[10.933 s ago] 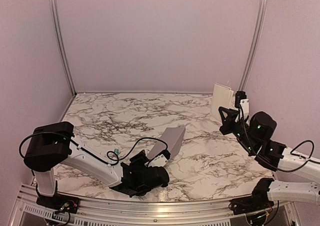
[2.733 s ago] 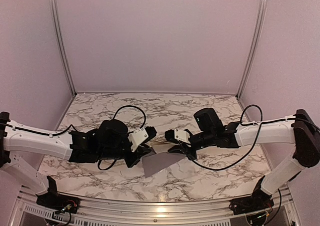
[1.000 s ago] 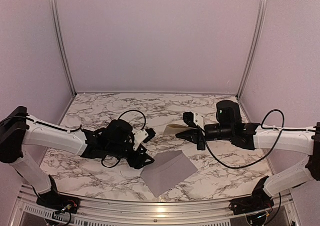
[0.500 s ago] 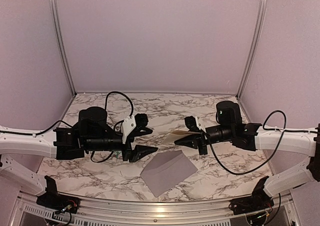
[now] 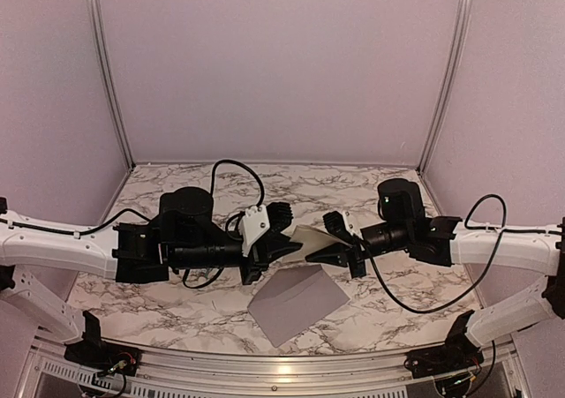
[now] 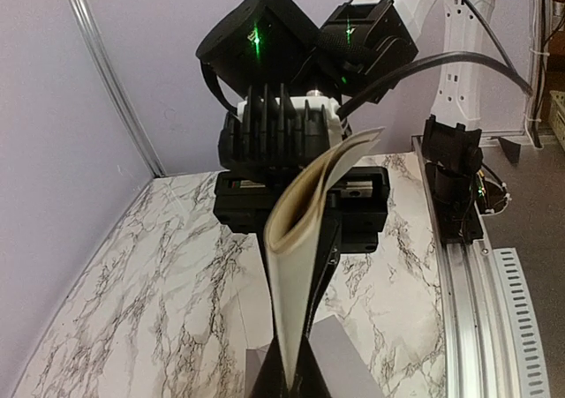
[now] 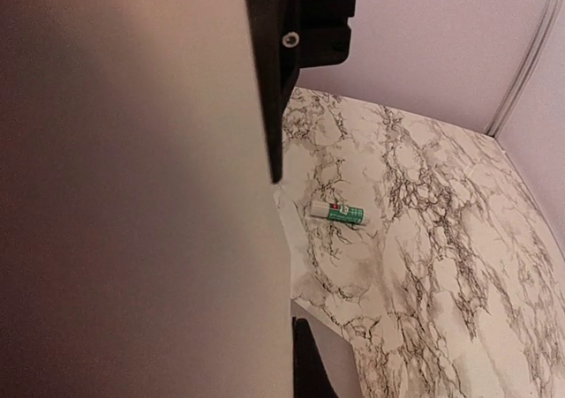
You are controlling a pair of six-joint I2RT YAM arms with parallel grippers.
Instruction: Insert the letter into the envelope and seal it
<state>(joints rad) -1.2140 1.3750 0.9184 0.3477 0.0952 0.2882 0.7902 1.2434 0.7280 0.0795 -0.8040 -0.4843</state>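
A robot lab enclosure — plain lilac walls [image 5: 282, 63], aluminium frame posts [image 5: 108, 71], marble-print table [image 5: 397, 301].

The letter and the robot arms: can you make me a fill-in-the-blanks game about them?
The left gripper and the right gripper are both shut on the ___.
The grey envelope lies flat on the marble ___.
The small tube is white and ___.
Missing words: letter; table; green.

One folded letter [image 5: 310, 237], one grey envelope [image 5: 296, 303], one green-white tube [image 7: 338, 211], two claws, left claw [image 5: 294, 246], right claw [image 5: 314, 258]
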